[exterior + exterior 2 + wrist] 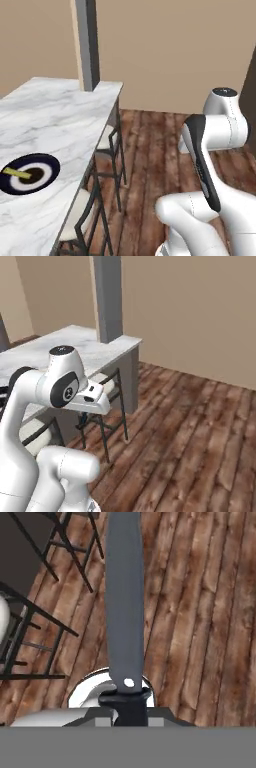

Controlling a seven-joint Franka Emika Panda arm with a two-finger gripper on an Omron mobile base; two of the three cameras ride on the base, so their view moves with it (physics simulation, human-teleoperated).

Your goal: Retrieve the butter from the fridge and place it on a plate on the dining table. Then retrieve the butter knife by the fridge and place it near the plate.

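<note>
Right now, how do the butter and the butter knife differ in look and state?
The butter is a small yellow stick lying on the plate; the butter knife is long and grey with a dark handle. The butter rests free on the dining table side; the knife is clamped in the gripper above the wooden floor. Both are slim.

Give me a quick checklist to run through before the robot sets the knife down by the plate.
1. Butter lying on the plate: ok.
2. Plate sitting on the marble dining table: ok.
3. Butter knife held in the pincer, blade pointing away from the hand: ok.
4. Bare tabletop beside the plate for the knife: ok.
5. Pincer over the table: not ok, the hand view shows wooden floor and stools below.
</note>
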